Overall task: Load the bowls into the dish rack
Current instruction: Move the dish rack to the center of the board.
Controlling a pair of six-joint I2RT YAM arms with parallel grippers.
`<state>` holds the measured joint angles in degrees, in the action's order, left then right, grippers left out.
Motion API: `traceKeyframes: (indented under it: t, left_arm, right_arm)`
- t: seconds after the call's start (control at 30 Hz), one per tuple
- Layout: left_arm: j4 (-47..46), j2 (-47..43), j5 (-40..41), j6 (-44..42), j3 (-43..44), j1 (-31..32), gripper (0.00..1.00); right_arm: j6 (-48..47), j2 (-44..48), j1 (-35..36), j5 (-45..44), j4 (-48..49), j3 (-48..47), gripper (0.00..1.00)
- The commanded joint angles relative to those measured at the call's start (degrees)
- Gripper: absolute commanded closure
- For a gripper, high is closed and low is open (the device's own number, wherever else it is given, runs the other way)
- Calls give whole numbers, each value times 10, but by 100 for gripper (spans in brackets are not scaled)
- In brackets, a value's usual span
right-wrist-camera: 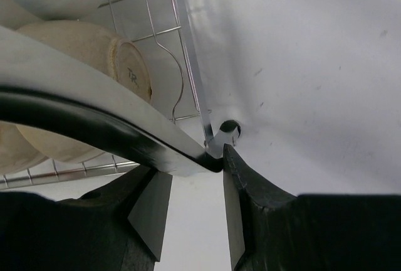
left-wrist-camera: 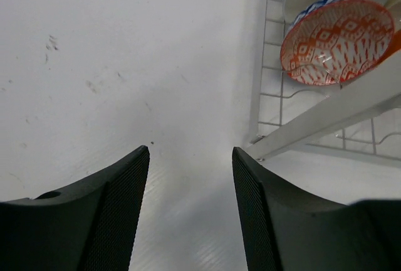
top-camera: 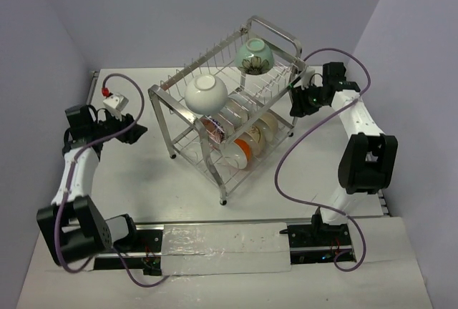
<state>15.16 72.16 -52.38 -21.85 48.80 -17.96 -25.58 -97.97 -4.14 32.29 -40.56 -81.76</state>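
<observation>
The dish rack [top-camera: 227, 119] stands mid-table. On its upper tier sit a white bowl [top-camera: 206, 92] and the mint green bowl [top-camera: 255, 56]. The lower tier holds the orange-red patterned bowl [top-camera: 214, 129] and several white bowls [top-camera: 241, 151]. My left gripper [top-camera: 133, 131] is open and empty, left of the rack. In the left wrist view the gripper [left-wrist-camera: 190, 153] hovers over bare table, with the patterned bowl [left-wrist-camera: 337, 40] at the upper right. My right gripper [top-camera: 295, 101] is at the rack's right corner. In the right wrist view the gripper [right-wrist-camera: 195, 177] is open; a rack bar [right-wrist-camera: 94, 117] crosses its tips.
A small white box with a red part [top-camera: 114, 98] is mounted on my left gripper. Purple cables loop off both arms. Cream bowls [right-wrist-camera: 88, 51] show behind the rack wires in the right wrist view. A taped strip [top-camera: 227, 247] runs along the near edge.
</observation>
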Motion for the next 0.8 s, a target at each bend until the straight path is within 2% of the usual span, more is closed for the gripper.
traceKeyframes:
  t: [0.0, 0.1, 0.27, 0.4, 0.5, 0.57, 0.67, 0.77]
  left_arm:
    - [-122, -92, 56, 79, -62, 13, 39]
    - [-164, -140, 52, 90, -112, 13, 37]
    - [-171, -169, 4, 70, -149, 22, 37]
    - [-191, -208, -74, 50, -194, 23, 30]
    - [-173, -203, -135, 23, -194, 30, 28]
    - [-183, -209, -136, 22, -201, 42, 21]
    - [-259, -206, -116, 76, -221, 55, 20]
    - [-310, -186, -83, 86, -232, 78, 17]
  right_arm:
    - [28, 76, -13, -7, -54, 29, 100]
    - [36, 104, -15, -9, -52, 50, 100]
    - [62, 119, -13, -8, -53, 71, 100]
    - [72, 140, -13, -14, -45, 92, 100]
    - [78, 152, -12, -12, -44, 104, 100]
    - [83, 155, -12, -12, -47, 104, 100]
    - [90, 158, -10, -5, -49, 101, 100]
    - [100, 157, -6, 0, -47, 95, 100]
